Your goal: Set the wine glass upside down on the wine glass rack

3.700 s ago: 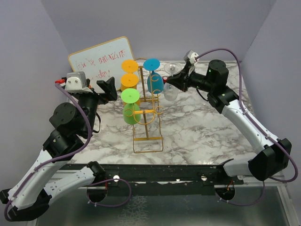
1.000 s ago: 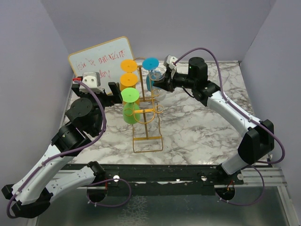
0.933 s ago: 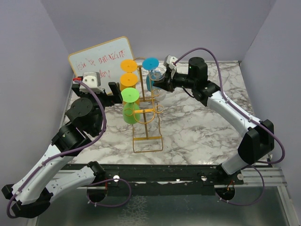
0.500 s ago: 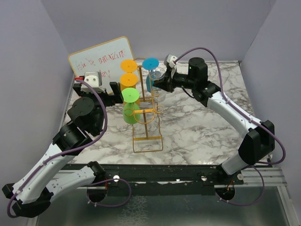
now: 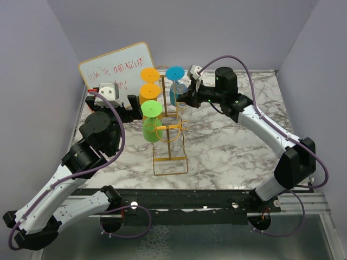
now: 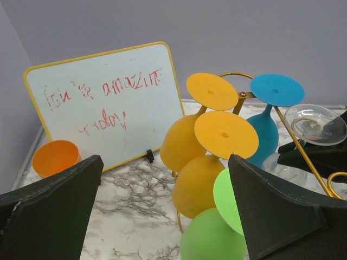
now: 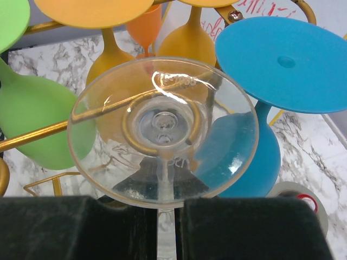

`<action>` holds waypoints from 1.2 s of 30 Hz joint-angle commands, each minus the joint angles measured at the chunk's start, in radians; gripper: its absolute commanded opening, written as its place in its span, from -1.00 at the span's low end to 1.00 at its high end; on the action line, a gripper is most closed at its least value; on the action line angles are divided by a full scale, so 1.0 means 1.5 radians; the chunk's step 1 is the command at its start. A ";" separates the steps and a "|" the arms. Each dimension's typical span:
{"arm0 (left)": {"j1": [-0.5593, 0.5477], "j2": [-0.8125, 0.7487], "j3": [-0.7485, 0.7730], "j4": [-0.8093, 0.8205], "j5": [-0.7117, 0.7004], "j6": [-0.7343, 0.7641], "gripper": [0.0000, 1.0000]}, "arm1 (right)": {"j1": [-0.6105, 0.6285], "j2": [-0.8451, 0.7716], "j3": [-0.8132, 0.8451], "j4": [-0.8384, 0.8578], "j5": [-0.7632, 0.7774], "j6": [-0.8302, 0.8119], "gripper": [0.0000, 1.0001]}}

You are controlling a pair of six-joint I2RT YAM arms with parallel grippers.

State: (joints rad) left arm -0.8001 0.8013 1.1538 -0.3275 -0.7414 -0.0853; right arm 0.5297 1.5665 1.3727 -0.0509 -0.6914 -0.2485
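grey marble worktop, lilac walls. my right tool clamped on stem of clear wine glass, foot up, at right side of wine glass rack, just beside blue glass. gold loop shows through foot; cannot tell if stem sits in it. my left tool spread wide apart, holding nothing, near green glass.
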 commanded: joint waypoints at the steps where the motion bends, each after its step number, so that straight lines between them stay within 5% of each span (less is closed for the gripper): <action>1: -0.001 -0.003 -0.005 -0.005 0.017 0.003 0.98 | 0.003 0.003 -0.006 -0.013 0.029 -0.026 -0.88; 15: -0.001 0.012 -0.002 -0.003 0.016 0.008 0.98 | 0.003 -0.042 -0.024 0.022 0.016 0.027 -0.09; 30: 0.008 0.144 0.121 0.003 -0.070 0.019 0.98 | 0.004 -0.193 -0.183 0.098 0.194 0.096 0.25; 36: 0.117 0.217 0.197 -0.009 0.036 0.004 0.96 | 0.003 -0.244 -0.252 0.113 0.306 0.130 0.28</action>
State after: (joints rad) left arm -0.7357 1.0733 1.3682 -0.3294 -0.7826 -0.0734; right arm 0.5312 1.2461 1.0489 0.0776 -0.3950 -0.1066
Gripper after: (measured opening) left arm 0.988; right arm 0.637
